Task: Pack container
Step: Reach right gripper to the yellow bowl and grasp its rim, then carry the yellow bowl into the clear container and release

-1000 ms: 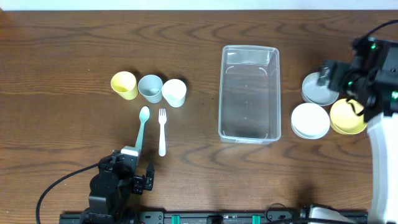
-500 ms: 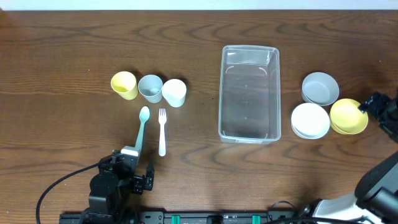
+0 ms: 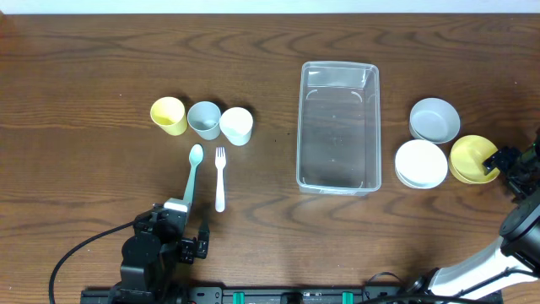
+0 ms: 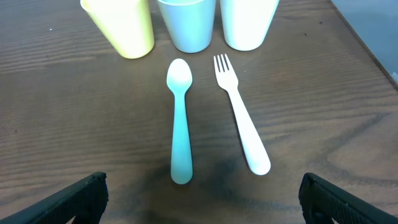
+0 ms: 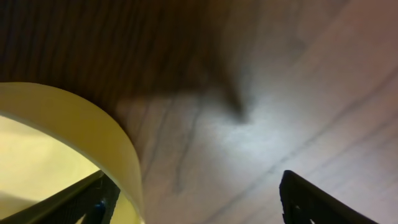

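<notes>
Right pincer [image 5: 194, 202] sat spread open at the far right of the wooden tabletop [image 3: 101, 67], with the rim of the round yellow bowl [image 3: 471, 159] running between its fingers, nothing clamped yet. The clear rectangular plastic container [image 3: 339, 64] stood empty mid-tabletop, off to that pincer's left, with the round white bowl [image 3: 421, 164] in between. Its long axis ran away from the robot. So I'd say neither arm was clearly the nearer one. Left pincer [image 4: 202, 199] was open too and empty, facing the teal spoon [image 4: 180, 124] and white fork [image 4: 239, 112], well apart from the container
</notes>
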Tool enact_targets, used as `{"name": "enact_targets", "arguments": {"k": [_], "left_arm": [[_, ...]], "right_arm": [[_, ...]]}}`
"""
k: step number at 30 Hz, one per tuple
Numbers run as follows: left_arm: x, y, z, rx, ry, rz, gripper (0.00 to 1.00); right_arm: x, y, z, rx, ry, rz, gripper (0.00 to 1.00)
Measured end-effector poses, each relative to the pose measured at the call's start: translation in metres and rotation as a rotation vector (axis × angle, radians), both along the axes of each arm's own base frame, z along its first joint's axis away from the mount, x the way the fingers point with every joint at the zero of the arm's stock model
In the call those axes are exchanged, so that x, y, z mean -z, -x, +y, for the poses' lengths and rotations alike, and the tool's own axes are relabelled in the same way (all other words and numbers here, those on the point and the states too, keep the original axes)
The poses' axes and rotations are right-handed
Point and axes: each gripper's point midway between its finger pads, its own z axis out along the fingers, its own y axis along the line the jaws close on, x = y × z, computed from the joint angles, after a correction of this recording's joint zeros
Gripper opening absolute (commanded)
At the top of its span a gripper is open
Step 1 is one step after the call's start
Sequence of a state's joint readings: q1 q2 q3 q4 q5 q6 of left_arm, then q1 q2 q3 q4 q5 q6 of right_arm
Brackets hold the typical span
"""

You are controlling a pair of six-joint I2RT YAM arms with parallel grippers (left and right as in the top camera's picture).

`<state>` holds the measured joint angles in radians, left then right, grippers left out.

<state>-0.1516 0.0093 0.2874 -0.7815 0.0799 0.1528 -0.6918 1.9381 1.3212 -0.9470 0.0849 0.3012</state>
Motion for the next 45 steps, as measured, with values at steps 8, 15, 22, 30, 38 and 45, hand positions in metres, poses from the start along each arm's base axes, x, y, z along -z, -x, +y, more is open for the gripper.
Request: {"name": "enact_targets", "arguments": {"k": [8,15,22,30,38,45], "left_arm": [[0.000,0.000,0.000,-0.001,0.000,0.000,0.98],[0.000,0.000,0.000,0.000,0.000,0.000,0.98],[0.000,0.000,0.000,-0.001,0.000,0.000,0.98],[0.000,0.000,0.000,0.000,0.000,0.000,0.98],[0.000,0.000,0.000,0.000,0.000,0.000,0.98],[0.000,0.000,0.000,0.000,0.000,0.000,0.98]], "right_arm": [[-0.001,-0.005,0.004,0.006,-0.026,-0.029,0.01],[-0.015,-0.001,0.005,0.037,-0.013,-0.027,0.01],[-0.110,-0.041,0.012,0.022,0.111,-0.332,0.01],[-0.255,-0.128,0.197,-0.498,0.098,-0.844,0.01],[-0.195,-0.179,0.327,-0.788,0.112,-0.780,0.01],[-0.069,-0.202,0.337,-0.791,0.065,-0.533,0.01]]}}
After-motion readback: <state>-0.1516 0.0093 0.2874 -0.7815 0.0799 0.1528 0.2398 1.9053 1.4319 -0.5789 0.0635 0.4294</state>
